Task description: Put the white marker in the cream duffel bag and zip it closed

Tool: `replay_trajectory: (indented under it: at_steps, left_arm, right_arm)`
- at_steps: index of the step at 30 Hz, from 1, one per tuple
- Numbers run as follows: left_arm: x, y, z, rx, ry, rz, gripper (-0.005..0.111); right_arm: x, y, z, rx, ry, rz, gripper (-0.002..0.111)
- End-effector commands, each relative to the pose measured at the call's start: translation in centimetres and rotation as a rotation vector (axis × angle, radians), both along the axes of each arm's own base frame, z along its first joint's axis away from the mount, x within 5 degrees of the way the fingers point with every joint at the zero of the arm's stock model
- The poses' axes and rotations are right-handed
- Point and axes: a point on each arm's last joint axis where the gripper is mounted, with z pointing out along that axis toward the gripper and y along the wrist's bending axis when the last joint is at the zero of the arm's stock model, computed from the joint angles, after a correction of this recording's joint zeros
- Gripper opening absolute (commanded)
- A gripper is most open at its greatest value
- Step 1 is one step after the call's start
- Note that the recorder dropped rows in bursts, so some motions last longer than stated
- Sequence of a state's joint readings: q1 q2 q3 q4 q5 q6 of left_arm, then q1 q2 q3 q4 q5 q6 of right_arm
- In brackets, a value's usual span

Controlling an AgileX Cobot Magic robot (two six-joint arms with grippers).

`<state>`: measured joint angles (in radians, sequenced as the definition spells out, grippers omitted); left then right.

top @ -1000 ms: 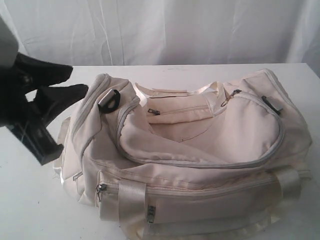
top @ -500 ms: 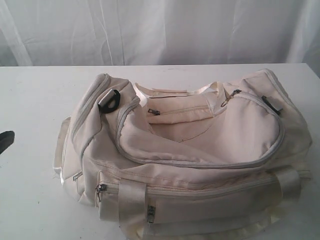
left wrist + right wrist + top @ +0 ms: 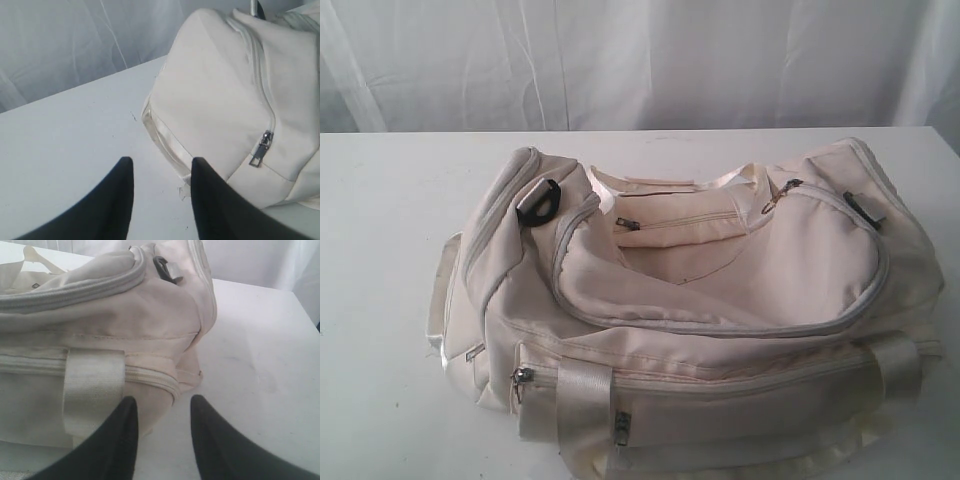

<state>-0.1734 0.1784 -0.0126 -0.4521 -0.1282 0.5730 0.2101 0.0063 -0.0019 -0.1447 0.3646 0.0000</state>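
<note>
Our left gripper [image 3: 160, 167] has its jaws spread with nothing between them. It hangs over bare table beside one end of the cream duffel bag [image 3: 210, 100], near a side-pocket zipper pull [image 3: 261, 148] but apart from it. Our right gripper [image 3: 162, 405] is spread and empty too. It sits just off the bag's other end, close to a webbing handle [image 3: 95, 385], and we cannot tell whether one finger brushes the fabric. Neither arm shows in the exterior view.

The bag lies on the table [image 3: 390, 200], toward its front edge and right side. The main zipper [image 3: 720, 327] traces a grey line around the top flap, and along the stretch we can see it looks shut, with a pull [image 3: 778, 192] near the far right end. We see the white marker nowhere, neither on the table nor on the bag. From that we judge it is inside and the task is done or very nearly so.

What we cannot settle:
- **The marker:** the closed flap hides the inside, so we only infer that it is there.
- **The zipper's far run:** it is folded behind the flap and handles, so a short open gap could escape us.
- **The bag's front:** the bottom of the exterior view cuts it off.
</note>
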Motion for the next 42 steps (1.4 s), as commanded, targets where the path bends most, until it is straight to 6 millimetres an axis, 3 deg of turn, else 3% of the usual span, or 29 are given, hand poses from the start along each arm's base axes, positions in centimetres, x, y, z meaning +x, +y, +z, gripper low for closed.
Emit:
replay_trajectory:
  at_steps: [1,29,42]
  left_arm:
    - [-0.7,0.0,-0.4,-0.039,0.0,0.004,0.043]
    - [-1.3,0.1,-0.4,-0.042,-0.034,0.023,0.043]
    - [-1.2,0.9,-0.6,-0.06,-0.014,0.119,0.043]
  right_arm:
    - [0.0,0.0,0.0,0.0,-0.011,-0.005,0.034]
    - [0.0,0.0,0.0,0.0,-0.011,-0.005,0.034]
    - [0.0,0.0,0.0,0.0,-0.011,-0.005,0.034]
